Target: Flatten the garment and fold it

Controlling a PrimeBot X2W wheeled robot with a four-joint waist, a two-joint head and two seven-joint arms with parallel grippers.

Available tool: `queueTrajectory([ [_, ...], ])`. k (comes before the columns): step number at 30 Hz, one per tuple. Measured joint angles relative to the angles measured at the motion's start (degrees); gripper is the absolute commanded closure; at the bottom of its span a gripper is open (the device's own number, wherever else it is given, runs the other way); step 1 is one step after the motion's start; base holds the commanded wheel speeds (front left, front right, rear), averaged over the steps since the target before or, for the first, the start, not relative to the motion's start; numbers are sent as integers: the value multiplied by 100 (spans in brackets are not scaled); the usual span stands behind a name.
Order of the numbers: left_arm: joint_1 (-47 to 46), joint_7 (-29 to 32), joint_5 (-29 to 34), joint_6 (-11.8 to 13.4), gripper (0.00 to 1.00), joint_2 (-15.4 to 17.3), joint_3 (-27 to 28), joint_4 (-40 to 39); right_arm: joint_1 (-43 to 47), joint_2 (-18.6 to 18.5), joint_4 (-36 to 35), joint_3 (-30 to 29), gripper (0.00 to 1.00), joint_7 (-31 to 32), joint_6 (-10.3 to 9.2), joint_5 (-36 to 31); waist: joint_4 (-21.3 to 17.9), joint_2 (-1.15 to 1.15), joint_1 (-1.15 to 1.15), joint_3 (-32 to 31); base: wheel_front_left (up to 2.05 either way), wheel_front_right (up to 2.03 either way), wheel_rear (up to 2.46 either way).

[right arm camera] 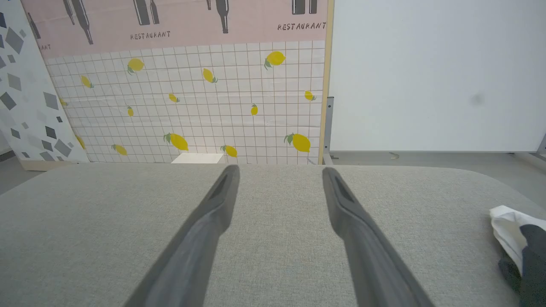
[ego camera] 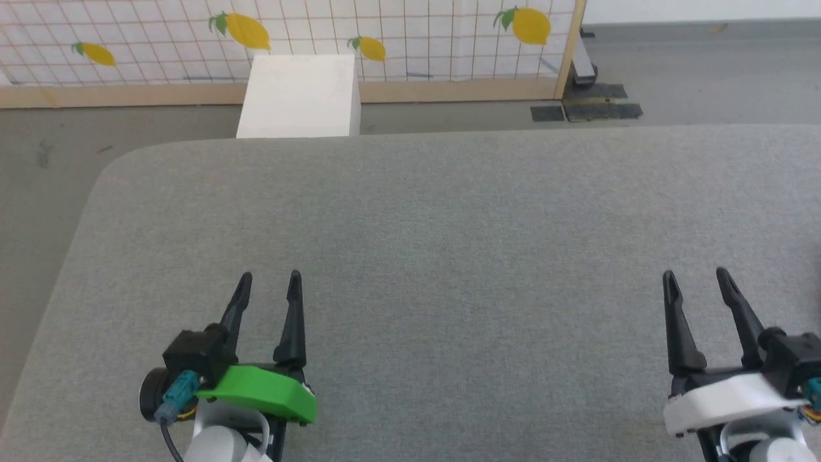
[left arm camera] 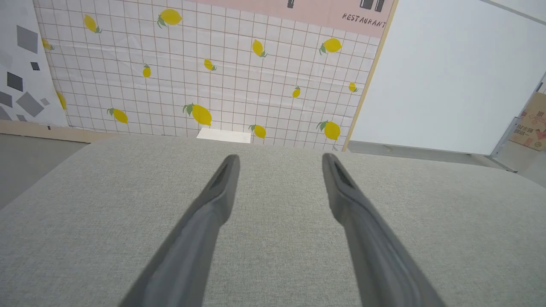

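The garment [right arm camera: 514, 238] shows as a bunched white and black heap at the right edge of the right wrist view, lying on the grey table [ego camera: 449, 212] well to the right of my right gripper [right arm camera: 279, 170]. My left gripper [ego camera: 269, 279] hovers over the table's near left part, open with nothing between its fingers [left arm camera: 222, 187]. My right gripper [ego camera: 696, 277] stands over the near right part, also open and holding nothing. Most of the garment lies beyond that view's edge.
A white box [ego camera: 301, 96] stands on the floor behind the table's far edge. A lemon-patterned panel [ego camera: 288, 38] with a wooden frame runs along the back. The table's rounded far left corner [ego camera: 122, 167] borders grey floor.
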Motion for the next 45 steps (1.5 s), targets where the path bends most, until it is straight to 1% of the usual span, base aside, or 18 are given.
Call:
queueTrajectory([
  [8, 232, 0, 58, 13, 0, -5, -55, -19, 354, 163, -75, -15, 0, -33, 0, -168, 35, 0, 0, -164, 0, 0, 0],
  [22, 365, 0, 57, 116, 0, -10, -113, -19, 411, 199, 74, 5, 0, -64, 0, -105, 24, 0, 0, -281, 0, 0, 0],
  [23, 365, 0, 57, 116, 100, -11, -113, -19, 411, 199, 78, 9, 100, -64, 0, -86, 22, 0, 0, -284, 0, 0, 0],
  [45, 363, 105, 118, 115, 100, -4, -88, -56, 409, 197, 74, 22, 100, 24, 0, -89, 33, 0, 0, -282, 0, 0, 0],
])
